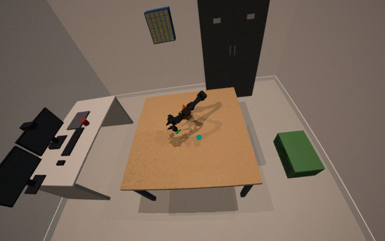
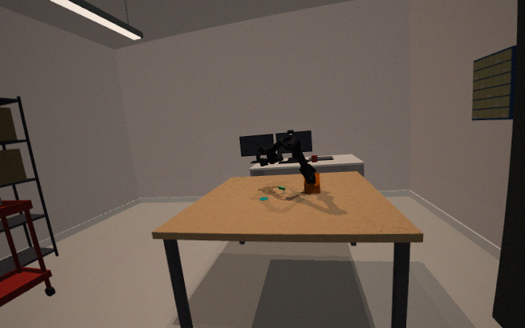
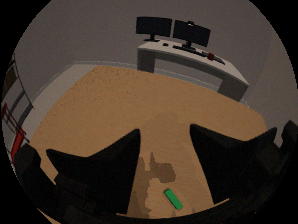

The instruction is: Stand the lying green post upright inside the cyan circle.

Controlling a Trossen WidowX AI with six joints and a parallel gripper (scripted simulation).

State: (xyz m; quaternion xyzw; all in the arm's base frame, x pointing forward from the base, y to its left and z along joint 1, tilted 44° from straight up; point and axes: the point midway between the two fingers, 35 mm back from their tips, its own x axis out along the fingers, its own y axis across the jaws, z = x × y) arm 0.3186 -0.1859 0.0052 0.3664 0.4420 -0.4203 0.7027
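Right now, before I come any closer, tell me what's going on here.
A black robot arm is reaching over a wooden table. Its open pincer holds nothing. The green post lies on its side on the table, outside the cyan circle, and has yet to be picked up and stood there.
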